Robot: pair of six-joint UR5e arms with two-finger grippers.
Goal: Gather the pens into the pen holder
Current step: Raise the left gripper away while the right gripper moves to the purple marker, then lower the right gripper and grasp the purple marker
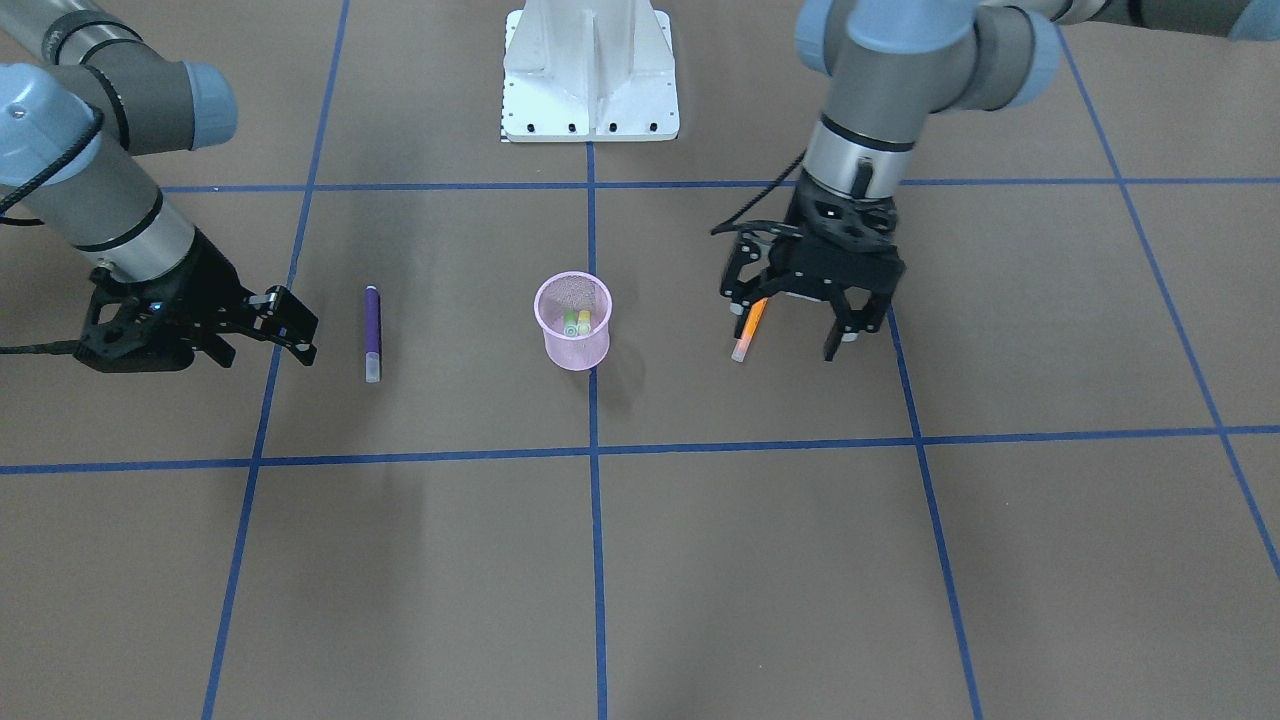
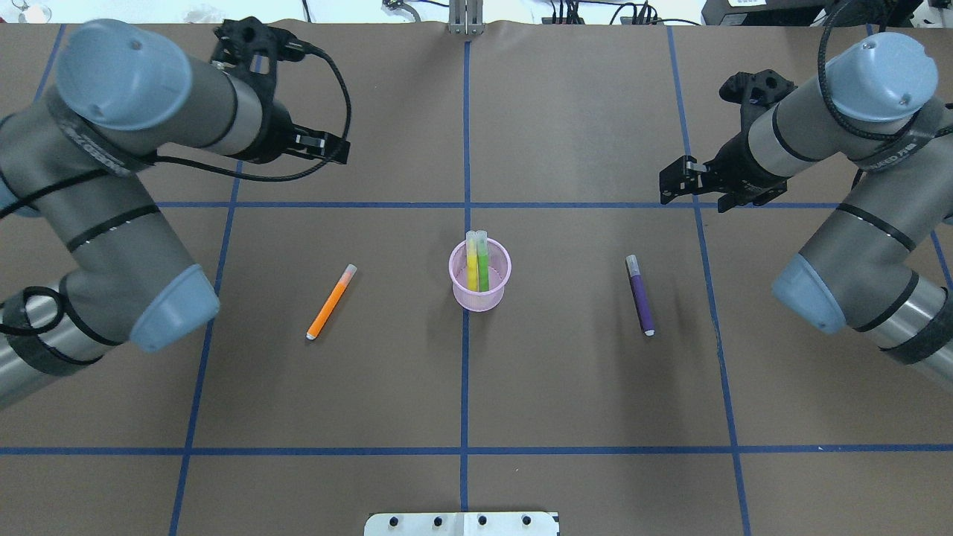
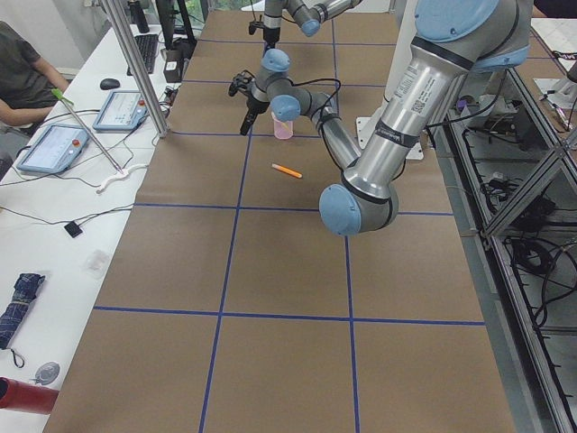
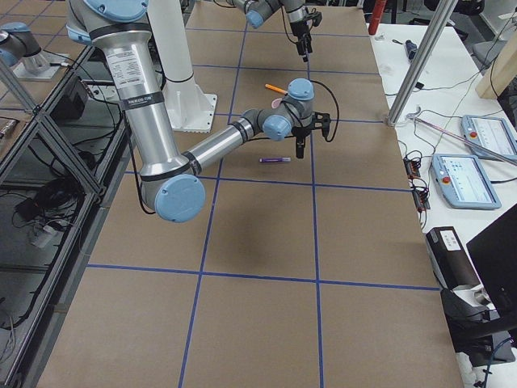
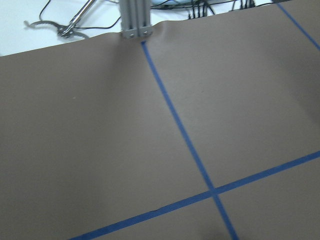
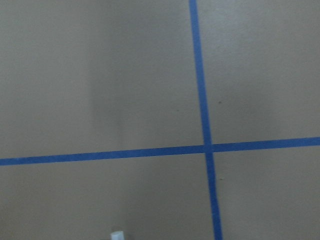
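The pink mesh pen holder (image 2: pixel 480 294) stands at the table's centre with a green pen (image 2: pixel 484 268) and a yellow pen (image 2: pixel 471 264) upright in it. An orange pen (image 2: pixel 330 302) lies flat on the table to its left, and a purple pen (image 2: pixel 640 295) lies flat to its right. My left gripper (image 1: pixel 785 338) is open and empty, raised above the table near the orange pen (image 1: pixel 751 326). My right gripper (image 1: pixel 290 325) is open and empty, raised beside the purple pen (image 1: pixel 372 330). The purple pen's pale cap tip (image 6: pixel 116 235) shows at the bottom edge of the right wrist view.
The white robot base (image 1: pixel 590 90) stands at the table's near middle edge. Blue tape lines (image 2: pixel 465 372) grid the brown table. A metal post (image 2: pixel 465 18) stands at the far edge. An operators' desk with tablets (image 3: pixel 54 144) runs along the far side.
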